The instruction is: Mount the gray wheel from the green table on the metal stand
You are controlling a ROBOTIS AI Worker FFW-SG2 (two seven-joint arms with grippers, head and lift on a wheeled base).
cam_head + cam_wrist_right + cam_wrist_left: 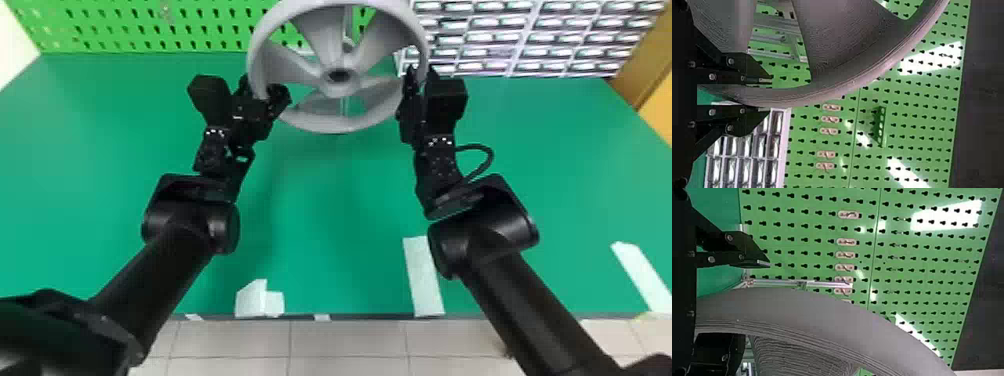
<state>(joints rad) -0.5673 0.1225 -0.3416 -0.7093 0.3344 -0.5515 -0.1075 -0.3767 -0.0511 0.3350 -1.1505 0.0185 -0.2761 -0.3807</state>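
The gray wheel [345, 122] is held up above the green table, its hub facing the head camera. My left gripper [262, 94] is at its left rim, and my right gripper [419, 77] is at its right rim. In the left wrist view, my left gripper [755, 303] stands open around the wheel [809, 309], with a gap between one finger and the rim. My right gripper [768, 95] is shut on the rim of the wheel [848, 35]. Behind the spokes is the metal stand [777, 24], partly hidden; whether the hub touches it, I cannot tell.
A green pegboard [150, 25] rises along the back of the green table [325, 215]. A rack of small drawers [545, 37] stands at the back right. White tape strips [424, 277] lie near the table's front edge.
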